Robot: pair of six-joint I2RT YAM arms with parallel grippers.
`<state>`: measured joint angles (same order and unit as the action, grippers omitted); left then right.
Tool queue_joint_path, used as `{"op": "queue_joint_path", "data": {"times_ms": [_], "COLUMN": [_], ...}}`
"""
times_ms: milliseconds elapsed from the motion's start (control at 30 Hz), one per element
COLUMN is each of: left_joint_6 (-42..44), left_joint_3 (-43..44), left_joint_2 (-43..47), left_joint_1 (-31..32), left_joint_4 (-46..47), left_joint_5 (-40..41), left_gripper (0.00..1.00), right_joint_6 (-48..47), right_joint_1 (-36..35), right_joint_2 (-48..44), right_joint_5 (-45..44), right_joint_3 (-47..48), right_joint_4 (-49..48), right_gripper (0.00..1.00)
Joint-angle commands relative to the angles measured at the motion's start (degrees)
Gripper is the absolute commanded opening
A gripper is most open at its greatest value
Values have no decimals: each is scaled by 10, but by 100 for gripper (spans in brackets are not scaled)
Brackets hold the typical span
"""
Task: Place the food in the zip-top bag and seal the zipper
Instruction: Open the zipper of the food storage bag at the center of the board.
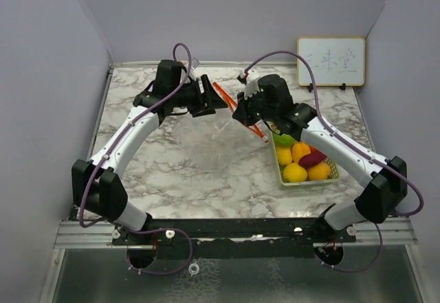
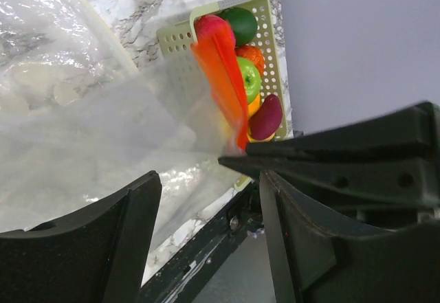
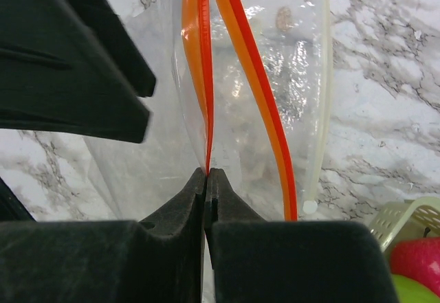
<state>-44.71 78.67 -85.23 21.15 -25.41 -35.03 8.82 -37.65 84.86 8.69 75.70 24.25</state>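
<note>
A clear zip-top bag point(image 1: 227, 126) with an orange-red zipper point(image 1: 225, 95) hangs above the marble table between my two grippers. My right gripper point(image 3: 206, 172) is shut on one side of the zipper rim point(image 3: 203, 76); the other side point(image 3: 265, 104) bows away, so the mouth gapes. My left gripper point(image 2: 206, 234) is open, with the bag film point(image 2: 89, 131) and zipper point(image 2: 223, 76) just beyond its fingers and nothing between them. The food point(image 1: 300, 162) lies in the pale green basket point(image 1: 276, 157): yellow, orange, purple and green pieces. The left wrist view shows a green apple point(image 2: 249, 80) and a purple piece point(image 2: 266, 116).
The basket stands at the right of the table point(image 1: 172, 159), under my right arm. A small whiteboard point(image 1: 331, 61) leans on the back wall at right. Grey walls close in the table on three sides. My right gripper's finger point(image 2: 344, 152) shows close in the left wrist view.
</note>
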Motion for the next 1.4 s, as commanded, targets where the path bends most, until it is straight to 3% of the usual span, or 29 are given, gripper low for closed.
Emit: {"op": "queue_joint_path", "data": {"times_ms": [0, 633, 700, 733, 767, 833, 967, 1033, 1133, 1267, 1367], "left_joint_6": [-24, -37, -34, -33, -32, -30, -20, -14, -1, 28, 40], "left_joint_3": [17, 27, 25, 22, 19, 14, 6, 4, 11, 38, 47], "left_joint_2": [-15, -40, -40, -40, -41, -42, -43, -46, -51, -58, -60], "left_joint_1": [6, 17, 17, 18, 19, 19, 21, 21, 21, 21, 21], "left_joint_4": [8, 28, 26, 26, 27, 28, 32, 41, 44, 11, -1], "left_joint_5": [17, 55, 64, 66, 68, 69, 75, 74, 71, 85, 80], "left_gripper": [61, 61, 51, 35, 25, 12, 8, 0, 0, 0, 0], "right_joint_6": [5, 6, 7, 9, 11, 14, 13, 15, 20, 15, 2], "right_joint_1": [-20, -70, -76, -78, -79, -80, -81, -80, -80, -80, -80], "right_joint_2": [1, 31, 32, 32, 31, 30, 26, 23, 14, -6, -12], "right_joint_5": [-43, -47, -46, -46, -46, -51, -59, -51, -46, -106, -155], "right_joint_3": [25, 64, 69, 70, 70, 71, 76, 77, 89, 110, 128], "right_joint_4": [3, 20, 20, 19, 18, 19, 23, 21, 28, 64, 95], "right_gripper": [2, 2, 2, 2, 2, 2, 2, 2, 3, 38, 49]}}
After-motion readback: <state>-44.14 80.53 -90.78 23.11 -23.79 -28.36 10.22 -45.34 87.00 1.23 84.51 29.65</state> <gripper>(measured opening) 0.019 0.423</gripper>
